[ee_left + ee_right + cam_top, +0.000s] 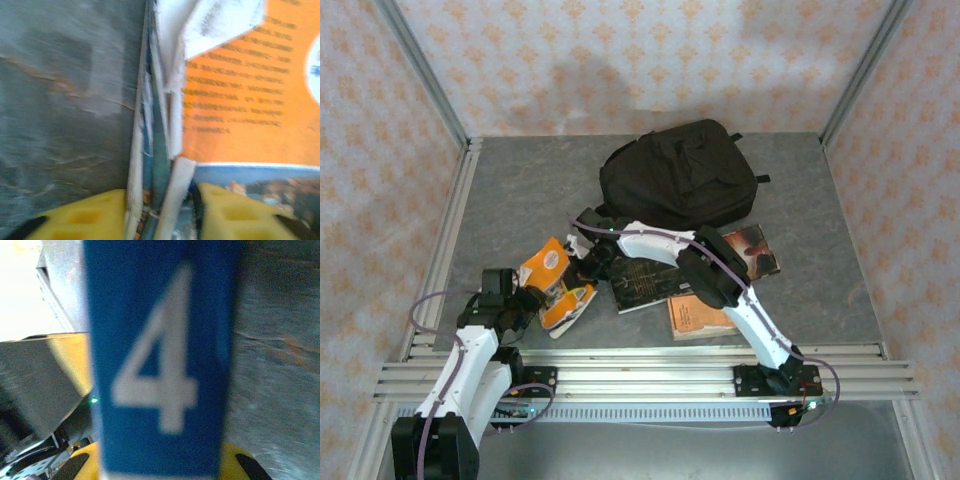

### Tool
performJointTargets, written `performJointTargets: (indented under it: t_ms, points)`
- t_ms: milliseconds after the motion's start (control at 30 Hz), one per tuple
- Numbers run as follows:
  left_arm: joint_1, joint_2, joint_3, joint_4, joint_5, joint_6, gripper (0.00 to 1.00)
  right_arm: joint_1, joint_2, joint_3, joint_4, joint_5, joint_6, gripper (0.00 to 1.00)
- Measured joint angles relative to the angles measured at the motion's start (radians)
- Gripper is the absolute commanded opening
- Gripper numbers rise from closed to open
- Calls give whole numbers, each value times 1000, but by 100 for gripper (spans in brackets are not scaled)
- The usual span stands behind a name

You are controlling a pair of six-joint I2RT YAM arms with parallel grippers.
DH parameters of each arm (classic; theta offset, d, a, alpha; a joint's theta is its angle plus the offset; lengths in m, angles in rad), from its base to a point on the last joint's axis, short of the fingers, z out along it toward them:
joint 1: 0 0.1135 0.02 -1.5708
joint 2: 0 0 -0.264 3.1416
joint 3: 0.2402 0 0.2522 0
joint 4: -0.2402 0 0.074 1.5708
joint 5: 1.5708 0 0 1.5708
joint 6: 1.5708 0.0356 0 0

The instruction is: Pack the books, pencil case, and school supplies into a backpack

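Note:
The black backpack (680,175) lies at the back of the table. In front of it lie the books: a black one (645,282), a dark brown one (757,250) and a small orange one (698,318). The orange-and-white book (555,285) sits splayed at the left, and its page edges (160,125) run between the yellow fingers (225,210) of my left gripper (160,200), which stands open around them. My right gripper (585,262) reaches across to the same spot. It is shut on that book's blue spine (160,365), printed with a white 4, which hides its fingertips.
Aluminium rails (640,365) run along the near edge and up the left side (455,230). Patterned walls close in the table on three sides. Grey tabletop (820,300) lies bare at the right.

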Motion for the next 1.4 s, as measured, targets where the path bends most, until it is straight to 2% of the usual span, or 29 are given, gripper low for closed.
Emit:
performJointTargets:
  t_ms: [133,300,367,500,600,700,833,1000,1167,1400]
  points:
    - [-2,-37,24,6,89,-20,85,-25,-83,-142,74,58,55,0]
    - [-57,-115,100,15,146,-71,93,-56,-308,-372,263,227,209,0]
    - [-95,-141,127,26,149,-97,94,-68,-405,-457,356,308,293,0]
    - [-150,-157,169,68,151,-168,95,-80,-581,-673,656,496,537,0]
    - [-174,-157,181,93,150,-233,96,-71,-629,-779,839,609,670,0]
    - [-223,-156,217,104,137,-284,97,-34,-670,-837,918,742,736,0]
    - [-314,-143,279,151,61,-338,98,12,-742,-886,1025,896,784,0]
    - [-415,-72,295,260,-39,-407,99,15,-749,-889,1192,992,840,0]
    - [-503,72,343,336,-126,-434,97,32,-749,-891,1238,1052,855,0]
    - [-568,147,401,428,-200,-437,85,31,-750,-920,1293,1111,872,0]
